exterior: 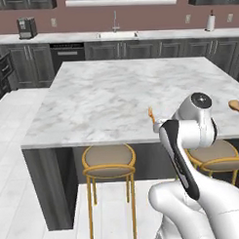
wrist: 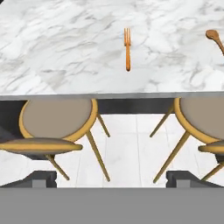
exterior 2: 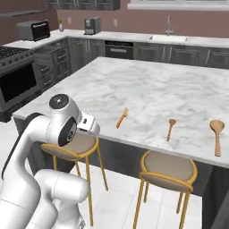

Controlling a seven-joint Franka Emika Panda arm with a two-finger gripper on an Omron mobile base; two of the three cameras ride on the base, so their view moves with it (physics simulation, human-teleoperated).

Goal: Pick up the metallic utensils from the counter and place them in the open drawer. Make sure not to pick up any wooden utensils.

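- Search step, as I judge it: nothing is picked up yet, and the gripper [wrist: 112, 178] hangs released, its two finger tips standing wide apart with nothing between them.
- Straight ahead of the gripper, just past the near edge of the counter [wrist: 65, 52], lies an all-orange fork [wrist: 127, 48]. It has no silver part, so I must leave it.
- Further to the gripper's right lies a small brown spoon [wrist: 213, 37], and beyond it a larger round-bowled spoon [exterior 2: 217, 134]. Both are wooden, also not for me.
- Where the metallic utensils and the open drawer are, I cannot tell from these pictures.
- Below and in front of the gripper stand two stools [wrist: 57, 118], tucked under the counter edge.
- Next move, in my judgement: to turn the hand or drive the base along the counter until a shiny blade comes in sight, keeping the jaws open and staying clear of the wooden pieces.
- Writing, brands, labels: I can read none.
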